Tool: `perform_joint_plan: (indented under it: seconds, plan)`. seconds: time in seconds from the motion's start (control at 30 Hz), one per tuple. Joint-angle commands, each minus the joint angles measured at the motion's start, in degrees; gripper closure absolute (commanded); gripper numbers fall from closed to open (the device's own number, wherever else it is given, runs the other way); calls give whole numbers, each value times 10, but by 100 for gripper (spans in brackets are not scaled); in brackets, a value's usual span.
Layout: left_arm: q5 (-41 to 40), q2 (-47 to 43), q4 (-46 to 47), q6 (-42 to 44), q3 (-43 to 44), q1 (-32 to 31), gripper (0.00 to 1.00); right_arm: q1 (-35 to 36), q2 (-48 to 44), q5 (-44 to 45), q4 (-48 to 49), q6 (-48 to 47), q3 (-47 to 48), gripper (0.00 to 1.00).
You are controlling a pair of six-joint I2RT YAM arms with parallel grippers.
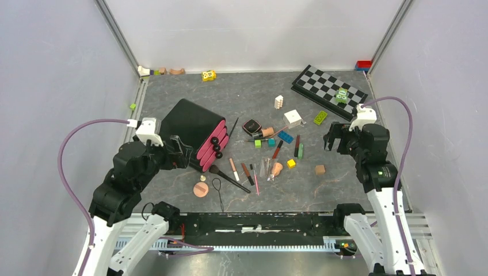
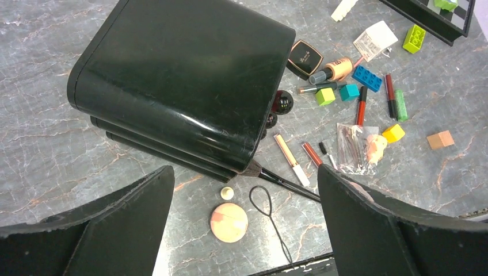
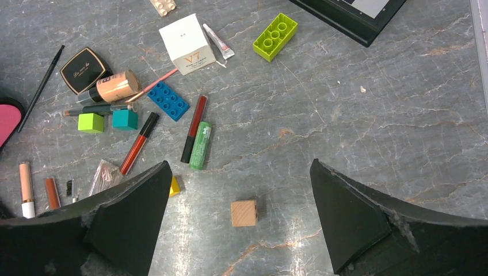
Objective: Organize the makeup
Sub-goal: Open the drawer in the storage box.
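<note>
Both pincers gape wide and hold nothing: the left pincer [image 1: 177,152] beside the black case [image 1: 193,127], the right pincer [image 1: 336,141] far right. The makeup [image 1: 247,173] lies strewn on the table [image 1: 357,178] between them: one compact [image 1: 251,127], one puff [image 1: 201,189], one brush [image 1: 230,179] with its head far-left, two tubes [image 1: 297,145] side by side, lengthwise near-to-far.

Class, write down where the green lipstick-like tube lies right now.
In the right wrist view the green tube lies left of centre, flat alongside a dark red tube, just below the blue brick. From above, it is right of centre.
</note>
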Motion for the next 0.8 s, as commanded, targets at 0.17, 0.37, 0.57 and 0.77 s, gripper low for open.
perform_joint_plan:
  seconds: [0.17, 0.37, 0.57, 0.77]
  plan:
    - [-38, -42, 47, -35, 0, 3, 0, 1, 1, -3, 1, 16, 13, 3]
    - [-39, -52, 47, -34, -19, 3, 0, 1, -26, -21, 28, 55, -30, 2]
    - [-5, -60, 68, -37, -52, 3, 0, 1, -19, -117, 82, 95, -73, 3]
    - [-16, -23, 47, -45, -35, 3, 0, 12, -20, -174, 186, 197, -152, 3]
